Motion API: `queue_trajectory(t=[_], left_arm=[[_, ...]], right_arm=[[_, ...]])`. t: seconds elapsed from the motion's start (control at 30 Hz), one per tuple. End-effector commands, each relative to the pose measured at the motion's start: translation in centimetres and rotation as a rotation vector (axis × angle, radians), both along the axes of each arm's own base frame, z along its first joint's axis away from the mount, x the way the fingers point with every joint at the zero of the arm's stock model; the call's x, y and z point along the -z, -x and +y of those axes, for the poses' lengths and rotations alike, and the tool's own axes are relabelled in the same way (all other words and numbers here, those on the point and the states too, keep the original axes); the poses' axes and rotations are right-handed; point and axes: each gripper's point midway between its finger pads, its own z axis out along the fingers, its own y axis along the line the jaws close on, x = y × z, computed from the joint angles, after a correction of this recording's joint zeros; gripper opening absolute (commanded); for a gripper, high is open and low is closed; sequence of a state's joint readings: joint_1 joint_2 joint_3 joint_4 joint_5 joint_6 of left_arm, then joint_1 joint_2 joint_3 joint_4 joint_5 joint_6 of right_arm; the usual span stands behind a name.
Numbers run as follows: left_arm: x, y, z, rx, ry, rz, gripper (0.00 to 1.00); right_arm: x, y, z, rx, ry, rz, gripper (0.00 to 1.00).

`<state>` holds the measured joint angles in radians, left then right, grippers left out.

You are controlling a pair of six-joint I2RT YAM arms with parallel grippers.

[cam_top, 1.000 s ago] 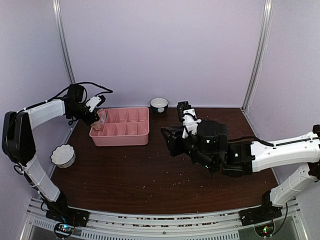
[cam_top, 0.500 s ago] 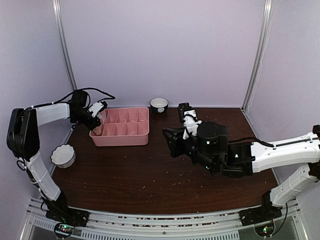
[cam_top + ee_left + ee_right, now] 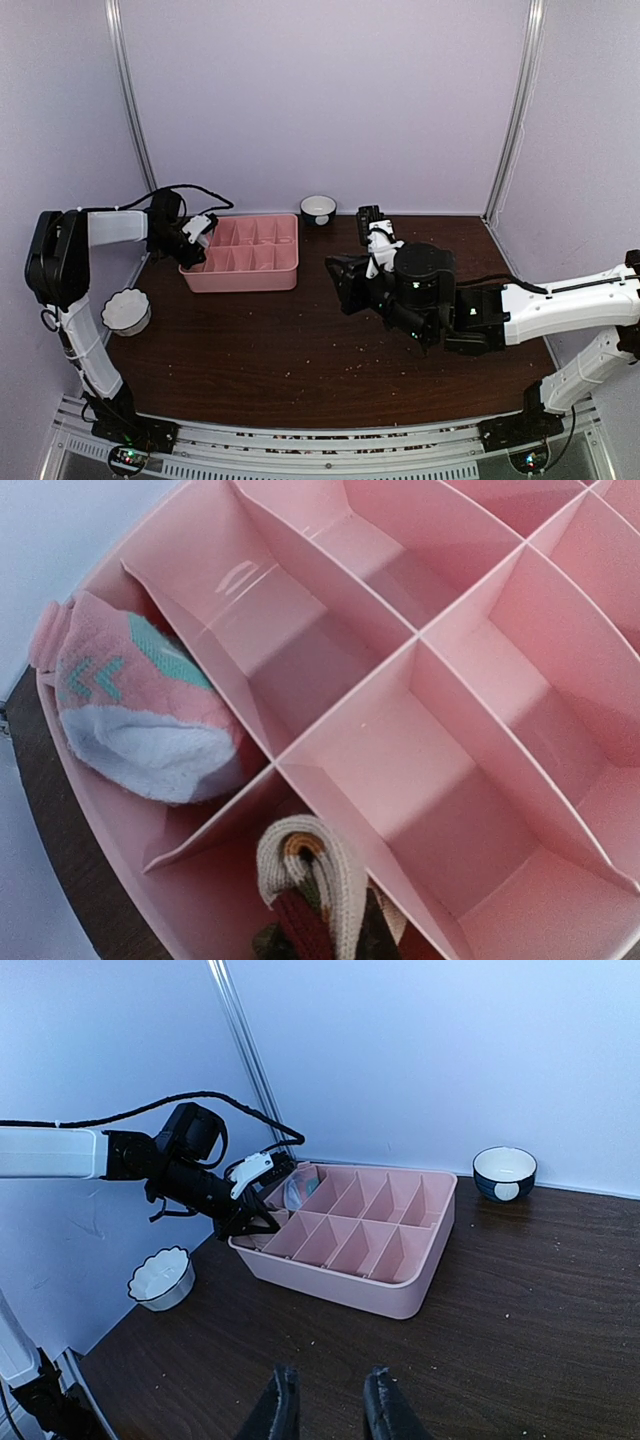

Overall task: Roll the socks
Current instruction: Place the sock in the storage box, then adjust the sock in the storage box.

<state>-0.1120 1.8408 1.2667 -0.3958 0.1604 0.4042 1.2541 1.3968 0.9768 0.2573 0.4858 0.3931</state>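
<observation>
The pink sock (image 3: 140, 715), with teal and white patches, lies bunched in the far-left compartment of the pink tray (image 3: 350, 720). The tan sock (image 3: 320, 890), rolled, with brown and maroon stripes, sits in the compartment beside it at the bottom edge of the left wrist view, where the jaws are. My left gripper (image 3: 195, 240) reaches into the left end of the tray (image 3: 245, 275) and is shut on the tan sock (image 3: 258, 1228). My right gripper (image 3: 327, 1405) hovers open over bare table, well right of the tray, nothing between its fingers.
A white scalloped bowl (image 3: 126, 310) stands near the table's left edge, in front of the tray. A dark bowl with a white inside (image 3: 318, 209) stands at the back wall, right of the tray. Several tray compartments hold nothing. Crumbs dot the dark table.
My left arm has swung in and lowered the tan sock into the tray's left end. The right gripper's fingers have drawn a little closer together.
</observation>
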Motion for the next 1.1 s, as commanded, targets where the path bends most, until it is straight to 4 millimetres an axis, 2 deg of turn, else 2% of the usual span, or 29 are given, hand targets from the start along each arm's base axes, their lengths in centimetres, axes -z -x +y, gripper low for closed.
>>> queue_trajectory(t=[0.0,0.03,0.1,0.13,0.17,0.43,0.57,0.7,0.83,0.97,1.07], left_arm=[[-1.1,-0.9,0.9,-0.058,-0.021,-0.026,0.20],[-1.4,-1.0,1.3,-0.072,-0.036,-0.034,0.37],[-2.1,-0.8,1.6,-0.079,-0.054,-0.034,0.62],[-2.3,-0.7,1.8,-0.083,-0.061,-0.029,0.91],[-2.8,-0.5,1.9,-0.088,-0.062,-0.034,0.97],[-7.0,1.1,0.6,-0.048,0.020,-0.060,0.98],[-8.3,0.8,0.2,-0.050,0.052,-0.083,0.98],[-7.4,-0.9,1.1,-0.115,0.020,-0.095,0.98],[-5.4,-2.3,2.0,-0.151,-0.035,-0.075,0.98],[-3.8,-2.5,2.7,-0.157,-0.086,-0.051,0.98],[-3.4,-2.2,3.0,-0.158,-0.106,-0.044,0.98]], right_arm=[[0.1,-0.1,-0.6,0.000,-0.003,0.012,0.25],[0.1,-0.1,-0.6,0.001,-0.004,0.013,0.26],[0.0,-0.2,-0.7,0.003,-0.007,0.015,0.28],[0.0,-0.2,-0.8,0.005,-0.009,0.017,0.28],[0.0,-0.3,-0.8,0.007,-0.012,0.017,0.28],[0.0,-0.6,-0.9,0.005,-0.020,0.024,0.29],[0.0,-0.6,-0.8,0.000,-0.026,0.029,0.29],[0.3,-0.5,-0.6,-0.008,-0.025,0.038,0.28],[0.7,-0.4,-0.9,-0.005,-0.023,0.047,0.27],[0.9,-0.3,-1.4,0.003,-0.020,0.050,0.28],[1.1,-0.4,-1.8,0.012,-0.012,0.051,0.30]])
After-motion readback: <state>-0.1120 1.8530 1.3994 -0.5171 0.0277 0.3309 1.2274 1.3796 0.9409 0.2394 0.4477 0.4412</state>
